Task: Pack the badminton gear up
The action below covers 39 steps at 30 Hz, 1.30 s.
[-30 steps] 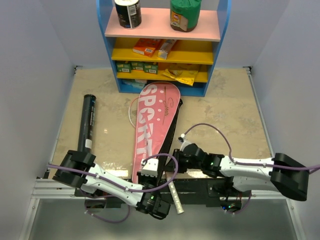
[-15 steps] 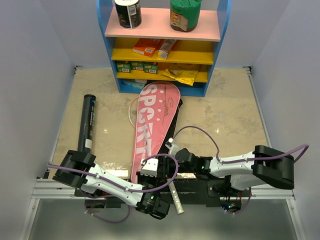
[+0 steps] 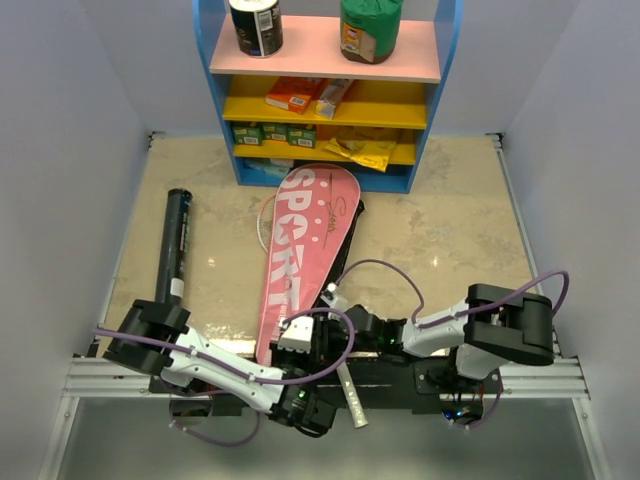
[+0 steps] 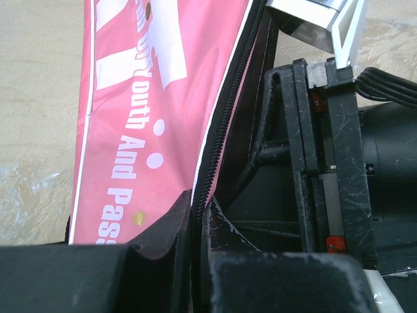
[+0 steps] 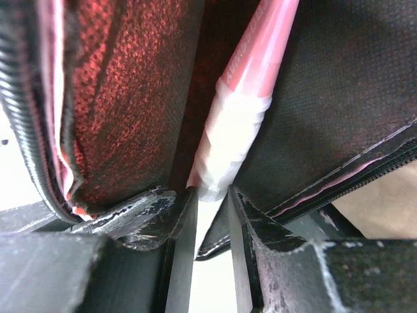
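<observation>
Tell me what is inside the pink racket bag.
In the right wrist view a racket, pink shaft and white wrap, runs into the bag between the right gripper fingers. Its head and anything deeper are hidden by the dark lining.

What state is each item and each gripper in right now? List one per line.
pink bag, lying flat on the table, zip open along one side
racket, shaft inside the bag, white handle at its mouth
black tube, lying on its side, apart from the bag
left gripper, shut on the bag's zip edge
right gripper, part open around the racket's handle
</observation>
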Each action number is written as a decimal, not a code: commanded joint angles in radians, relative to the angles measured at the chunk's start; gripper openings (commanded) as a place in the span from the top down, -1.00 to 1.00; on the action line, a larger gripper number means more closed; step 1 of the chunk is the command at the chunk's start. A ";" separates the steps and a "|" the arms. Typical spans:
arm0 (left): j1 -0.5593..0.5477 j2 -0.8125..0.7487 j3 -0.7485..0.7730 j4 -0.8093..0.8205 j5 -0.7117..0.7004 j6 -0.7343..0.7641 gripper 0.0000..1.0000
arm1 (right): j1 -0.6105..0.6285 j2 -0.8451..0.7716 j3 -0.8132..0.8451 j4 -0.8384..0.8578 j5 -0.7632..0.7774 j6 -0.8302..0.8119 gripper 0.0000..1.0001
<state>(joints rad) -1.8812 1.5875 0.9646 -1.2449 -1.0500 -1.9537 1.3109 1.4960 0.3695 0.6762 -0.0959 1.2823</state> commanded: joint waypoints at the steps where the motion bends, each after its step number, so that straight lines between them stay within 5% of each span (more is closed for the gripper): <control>1: -0.009 -0.040 -0.015 0.059 -0.030 -0.360 1.00 | 0.005 0.055 -0.029 0.290 0.067 0.063 0.42; 19: -0.010 -0.083 -0.066 0.107 0.005 -0.381 1.00 | -0.004 0.412 -0.043 1.025 0.127 0.118 0.35; 26: -0.012 -0.078 -0.055 0.081 0.008 -0.389 1.00 | -0.039 0.432 -0.079 1.120 0.065 0.092 0.33; 32: -0.012 -0.067 -0.030 -0.026 -0.008 -0.456 1.00 | -0.039 0.127 -0.086 0.756 0.056 -0.026 0.27; 39: -0.010 -0.155 -0.058 -0.071 -0.053 -0.464 1.00 | -0.036 -0.222 0.052 -0.020 0.087 -0.240 0.16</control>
<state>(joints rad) -1.8881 1.5040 0.9195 -1.3003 -1.0508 -1.9537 1.2671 1.4487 0.2859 0.9470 -0.0376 1.1927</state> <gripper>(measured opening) 0.087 0.403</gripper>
